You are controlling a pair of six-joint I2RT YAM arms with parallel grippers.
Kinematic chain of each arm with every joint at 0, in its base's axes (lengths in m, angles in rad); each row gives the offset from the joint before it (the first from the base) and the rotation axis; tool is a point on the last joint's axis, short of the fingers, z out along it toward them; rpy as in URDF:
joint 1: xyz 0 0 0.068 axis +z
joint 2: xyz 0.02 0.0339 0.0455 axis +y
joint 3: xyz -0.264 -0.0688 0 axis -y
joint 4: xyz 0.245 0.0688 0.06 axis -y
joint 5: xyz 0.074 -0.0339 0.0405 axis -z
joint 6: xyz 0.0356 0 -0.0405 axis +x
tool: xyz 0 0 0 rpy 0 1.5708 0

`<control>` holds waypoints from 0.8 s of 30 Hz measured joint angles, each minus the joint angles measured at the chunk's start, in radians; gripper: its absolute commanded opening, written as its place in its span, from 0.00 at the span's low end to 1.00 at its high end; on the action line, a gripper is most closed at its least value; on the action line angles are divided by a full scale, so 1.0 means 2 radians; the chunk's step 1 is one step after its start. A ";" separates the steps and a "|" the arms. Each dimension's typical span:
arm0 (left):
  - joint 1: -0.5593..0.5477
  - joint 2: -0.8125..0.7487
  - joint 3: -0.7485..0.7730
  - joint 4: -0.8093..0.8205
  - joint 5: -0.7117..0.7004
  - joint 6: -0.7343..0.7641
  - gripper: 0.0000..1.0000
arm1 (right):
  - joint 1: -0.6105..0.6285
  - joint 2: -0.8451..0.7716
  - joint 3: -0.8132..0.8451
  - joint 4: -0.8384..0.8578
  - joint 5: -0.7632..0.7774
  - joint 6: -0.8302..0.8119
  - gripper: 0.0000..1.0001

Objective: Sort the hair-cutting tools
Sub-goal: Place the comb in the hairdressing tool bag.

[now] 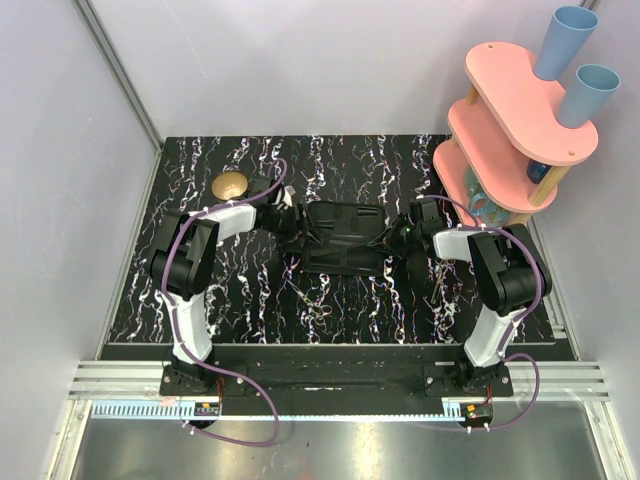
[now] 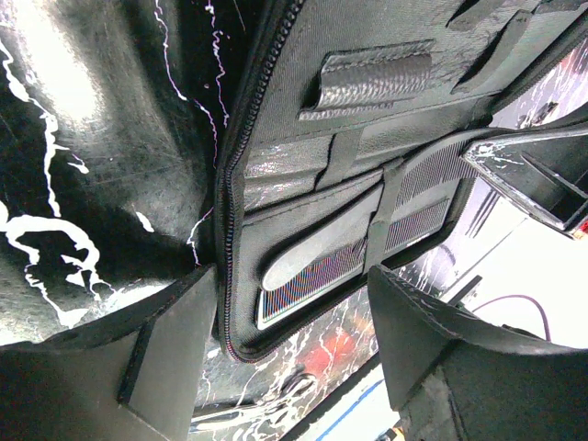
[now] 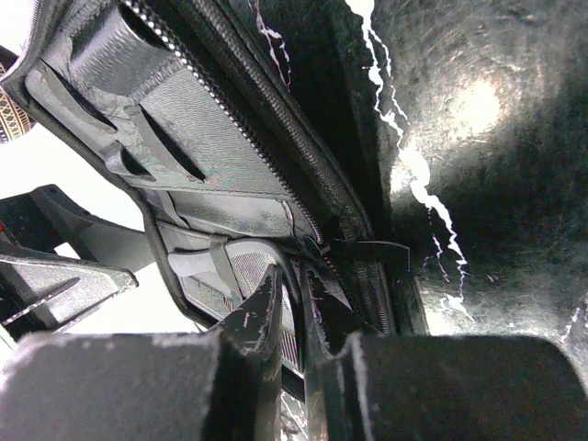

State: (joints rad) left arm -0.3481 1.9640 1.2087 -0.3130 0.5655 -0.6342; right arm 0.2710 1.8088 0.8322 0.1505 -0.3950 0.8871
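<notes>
Left gripper (image 2: 287, 285) stands wide over the black case (image 1: 340, 238): we see its two dark fingers (image 2: 175, 349) spread to either side of the case's zipped corner, holding nothing. At the opposite end of the case, the right gripper (image 3: 296, 296) is narrowed to a slit, with the dark end of a comb, lying in the case, caught between its chipped fingertips.

The case lies open and flat on the marbled table (image 1: 380, 160), its long side running left to right between the two arms, elastic loops and pockets facing up.

We make out the scissors (image 1: 312, 303) on the table just in front of the case's near edge, roughly midway between the two arms and touched by neither gripper. Their long axis runs on a slant in the top view, from far-left to near-right. The looped handles seem to sit at the near-right end, with the blades pointing away toward the far left, though the white veining of the tabletop makes the outline hard to read. From the left wrist we catch a glint of silvery metal on the table past the case's corner; it is too cropped for us to say which way it points.

Behind the left gripper sits a small brass bowl (image 1: 232, 185), near the case's far-left corner but apart from it. At the far right of the table stands a pink rack (image 1: 500, 130) carrying two blue cups (image 1: 565, 40), well away from the scissors.
</notes>
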 measured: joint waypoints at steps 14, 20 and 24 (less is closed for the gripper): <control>0.007 0.005 -0.003 0.011 0.023 -0.007 0.71 | 0.004 -0.007 -0.027 0.036 0.013 0.048 0.11; 0.008 0.005 -0.005 0.013 0.026 -0.009 0.71 | 0.010 -0.018 -0.059 0.069 0.027 0.087 0.10; 0.010 0.007 -0.005 0.015 0.030 -0.010 0.71 | 0.011 -0.018 -0.061 0.077 0.028 0.097 0.10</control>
State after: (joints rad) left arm -0.3279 1.9781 1.1992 -0.2836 0.6262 -0.6552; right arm 0.2935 1.7725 0.7101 0.3042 -0.3397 1.0821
